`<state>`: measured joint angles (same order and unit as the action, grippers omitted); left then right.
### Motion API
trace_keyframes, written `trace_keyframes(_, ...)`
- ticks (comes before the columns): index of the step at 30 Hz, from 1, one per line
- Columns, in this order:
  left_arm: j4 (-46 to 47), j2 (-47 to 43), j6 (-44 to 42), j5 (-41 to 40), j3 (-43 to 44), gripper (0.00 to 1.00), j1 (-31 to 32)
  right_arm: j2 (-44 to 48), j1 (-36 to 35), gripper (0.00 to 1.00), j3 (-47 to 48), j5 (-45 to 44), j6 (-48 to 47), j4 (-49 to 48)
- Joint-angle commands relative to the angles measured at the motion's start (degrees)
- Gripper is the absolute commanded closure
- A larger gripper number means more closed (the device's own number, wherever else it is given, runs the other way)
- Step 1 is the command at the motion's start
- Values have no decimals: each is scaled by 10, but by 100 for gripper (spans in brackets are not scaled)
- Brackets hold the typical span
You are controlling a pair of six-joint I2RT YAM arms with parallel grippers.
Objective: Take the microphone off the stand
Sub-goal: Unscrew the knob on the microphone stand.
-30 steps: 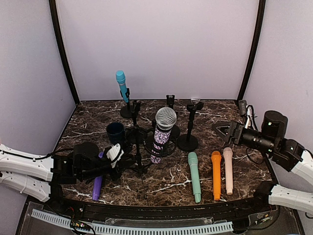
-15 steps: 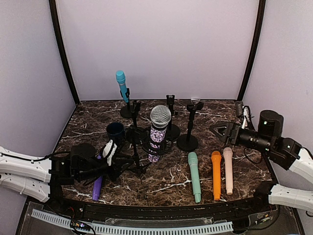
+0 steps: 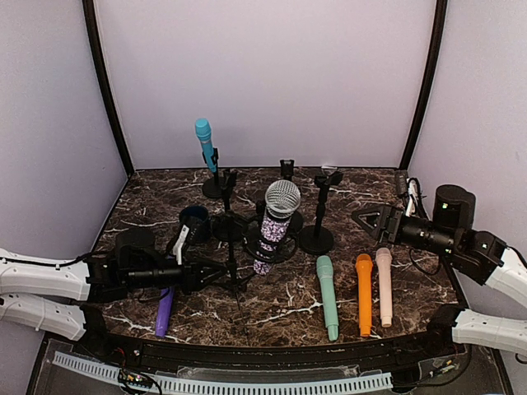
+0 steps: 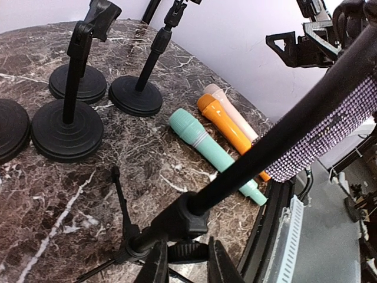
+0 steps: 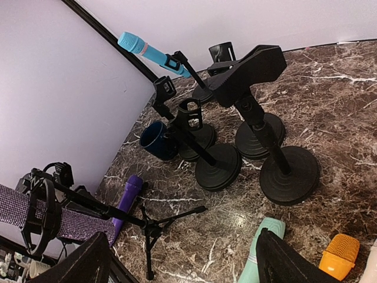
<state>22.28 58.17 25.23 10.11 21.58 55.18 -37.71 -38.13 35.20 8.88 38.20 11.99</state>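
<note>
Your left claw (image 3: 200,276) is closed on the black tripod stand (image 3: 234,271), low on its pole just above the spread legs. The wrist camera cuts off at the fingertips, so the pinch appears to sit at the hub, though you can't be sure of the exact spot. The sparkly purple microphone (image 3: 272,232) sits in the clip at the top of that stand, tilted, with its silver mesh head (image 3: 282,198) up and toward the back. It hangs above the middle of the marble bench (image 3: 165,193).

Your right claw (image 3: 366,219) is open and holds nothing. It hovers over the right side of the bench, pointing left toward the microphone and well apart from it.

Below it, a teal microphone (image 3: 327,298), an orange one (image 3: 363,295) and a pale pink one (image 3: 384,286) lie side by side. A purple microphone (image 3: 164,314) lies by your left arm, and a dark blue cup (image 3: 194,220) stands behind that.
</note>
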Motion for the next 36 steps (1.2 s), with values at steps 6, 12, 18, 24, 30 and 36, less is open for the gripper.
trace_keyframes(6,22,49,140,118,-11,98,-12,4,-4,14,-1,-10,2,-18)
trace_keyframes(12,29,56,171,121,-20,98,-16,4,-4,14,0,-10,2,-15)
trace_keyframes(18,38,53,201,126,-40,98,-28,4,-5,14,0,-11,4,-15)
trace_keyframes(24,40,44,228,142,-58,98,-55,3,-5,14,3,-11,6,-16)
trace_keyframes(30,59,40,253,174,-69,95,-74,6,-5,14,1,-12,9,-14)
trace_keyframes(36,84,48,278,199,-74,92,-84,10,-5,14,0,-15,12,-7)
